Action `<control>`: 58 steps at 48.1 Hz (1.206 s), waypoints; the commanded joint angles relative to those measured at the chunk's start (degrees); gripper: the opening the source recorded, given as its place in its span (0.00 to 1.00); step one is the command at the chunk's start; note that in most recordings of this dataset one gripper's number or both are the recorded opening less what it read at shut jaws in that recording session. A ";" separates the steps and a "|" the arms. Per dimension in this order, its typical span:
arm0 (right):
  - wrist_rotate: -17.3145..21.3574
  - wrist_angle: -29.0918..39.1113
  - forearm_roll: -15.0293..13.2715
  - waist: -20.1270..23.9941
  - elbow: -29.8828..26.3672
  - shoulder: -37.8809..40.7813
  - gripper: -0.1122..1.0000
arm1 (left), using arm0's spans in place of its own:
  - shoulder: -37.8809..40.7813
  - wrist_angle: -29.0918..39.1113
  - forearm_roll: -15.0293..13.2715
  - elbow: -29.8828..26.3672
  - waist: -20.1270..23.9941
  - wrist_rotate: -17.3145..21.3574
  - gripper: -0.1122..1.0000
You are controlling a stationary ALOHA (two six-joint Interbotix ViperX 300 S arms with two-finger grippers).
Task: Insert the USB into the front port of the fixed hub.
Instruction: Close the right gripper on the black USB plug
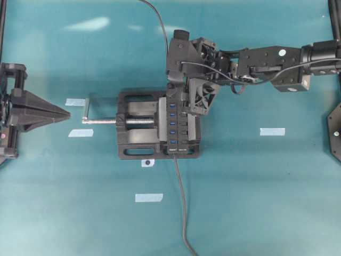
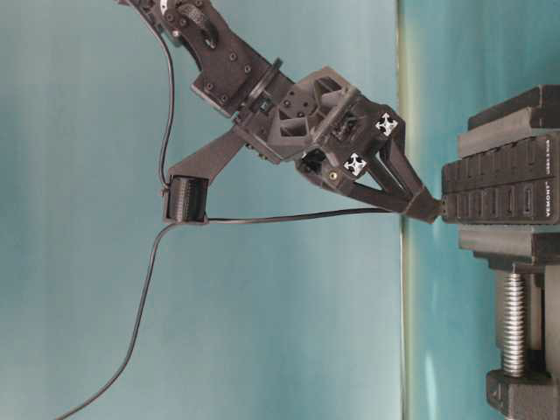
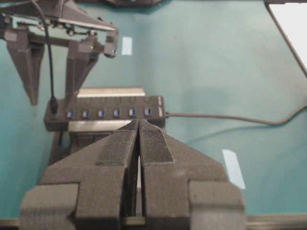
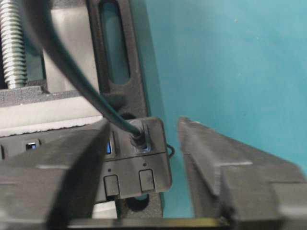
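USB plug (image 4: 137, 135) seated in end slot of hub (image 4: 136, 165) by vise (image 1: 139, 151) edge, bare table (image 1: 256, 202) around, right gripper (image 4: 143, 143) fingers apart straddling it w/o gripping, left gripper (image 3: 139, 125) pressed closed, off to side.

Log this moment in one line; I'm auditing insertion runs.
USB: seated in hub's end port | right gripper: open astride the plug, not gripping | left gripper: shut, idle, apart from the hub

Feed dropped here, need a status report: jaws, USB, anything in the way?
Right gripper jaws open, straddling the USB. USB seated in end port of the fixed hub. Left gripper shut, parked clear. Nothing blocking.
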 commanded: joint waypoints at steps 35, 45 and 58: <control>-0.26 1.93 0.00 0.44 -1.05 -3.16 0.40 | 0.18 -0.26 0.09 -0.53 -0.09 -0.26 0.10; -0.18 1.93 0.00 0.79 -1.23 -2.99 0.40 | 0.18 -0.26 0.09 -0.44 0.00 -0.26 0.10; -0.18 2.46 -0.09 0.79 -1.41 -3.08 0.39 | -0.09 -0.26 0.09 -0.44 0.00 -0.26 0.10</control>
